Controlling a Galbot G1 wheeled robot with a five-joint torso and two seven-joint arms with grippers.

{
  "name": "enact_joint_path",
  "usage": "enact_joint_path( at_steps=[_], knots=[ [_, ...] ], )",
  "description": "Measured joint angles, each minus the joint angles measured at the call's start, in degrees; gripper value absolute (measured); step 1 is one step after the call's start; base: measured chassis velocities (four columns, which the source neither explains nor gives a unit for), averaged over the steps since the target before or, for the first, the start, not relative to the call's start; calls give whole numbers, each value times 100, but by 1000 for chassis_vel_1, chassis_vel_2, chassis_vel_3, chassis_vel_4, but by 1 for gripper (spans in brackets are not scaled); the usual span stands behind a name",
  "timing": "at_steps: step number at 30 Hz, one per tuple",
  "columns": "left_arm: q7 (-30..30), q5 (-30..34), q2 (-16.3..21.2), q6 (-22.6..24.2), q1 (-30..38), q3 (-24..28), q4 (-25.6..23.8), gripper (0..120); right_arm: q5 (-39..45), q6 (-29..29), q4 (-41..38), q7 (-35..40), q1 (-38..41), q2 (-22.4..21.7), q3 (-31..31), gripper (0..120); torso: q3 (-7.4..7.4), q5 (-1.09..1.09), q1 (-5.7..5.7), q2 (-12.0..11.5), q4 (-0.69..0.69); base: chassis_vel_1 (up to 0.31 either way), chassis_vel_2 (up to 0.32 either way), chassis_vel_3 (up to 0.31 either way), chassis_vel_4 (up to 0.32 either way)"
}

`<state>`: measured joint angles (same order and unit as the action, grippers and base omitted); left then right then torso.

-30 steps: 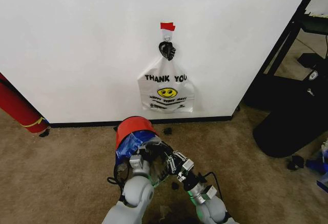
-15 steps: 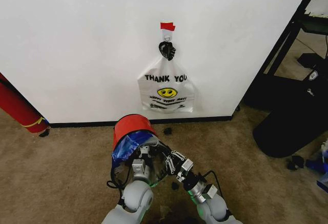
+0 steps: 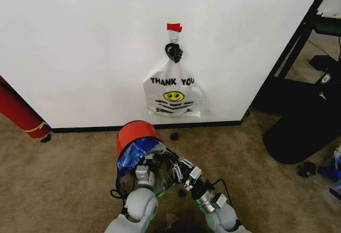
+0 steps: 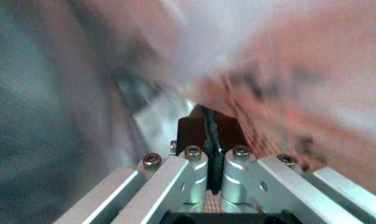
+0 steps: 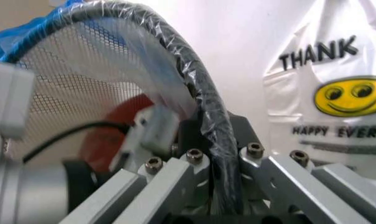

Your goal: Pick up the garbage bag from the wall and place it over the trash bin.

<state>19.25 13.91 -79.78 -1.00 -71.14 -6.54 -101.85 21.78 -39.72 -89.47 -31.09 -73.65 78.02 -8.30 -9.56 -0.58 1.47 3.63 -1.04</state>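
Largely done: against the wall [image 3: 80, 41], tipped trash bin [image 3: 137, 133] already sheathed in garbage bag [image 3: 134, 152], right gripper [image 5: 216, 186] fingers pinching bagged rim, left gripper [image 4: 214, 172] fingers pressed together inside the bin, seating left.

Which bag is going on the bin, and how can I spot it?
Look at the white wall, then down to the carpet just below it, where the red-bottomed bin lies tipped over. The bag is the thin see-through one stretched around the bin's rim. Its blue patches set it apart from the solid white THANK YOU bag on the hook.
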Motion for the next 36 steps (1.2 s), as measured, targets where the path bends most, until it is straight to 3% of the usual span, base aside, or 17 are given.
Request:
enact_joint_path(
  at_steps=[11,24,36],
  knots=[
    [17,26,40,-93,255,-157,325,0,172,29,-96,-335,-67,-20,28,0,0,0,0,0,0,0,0,0,0],
    [12,38,103,-189,252,-153,161,0,347,158,27,-136,-84,-4,83,0,0,0,0,0,0,0,0,0,0],
    [6,54,166,-237,478,-163,446,0,641,293,-44,-277,-109,14,172,0,0,0,0,0,0,0,0,0,0]
  ],
)
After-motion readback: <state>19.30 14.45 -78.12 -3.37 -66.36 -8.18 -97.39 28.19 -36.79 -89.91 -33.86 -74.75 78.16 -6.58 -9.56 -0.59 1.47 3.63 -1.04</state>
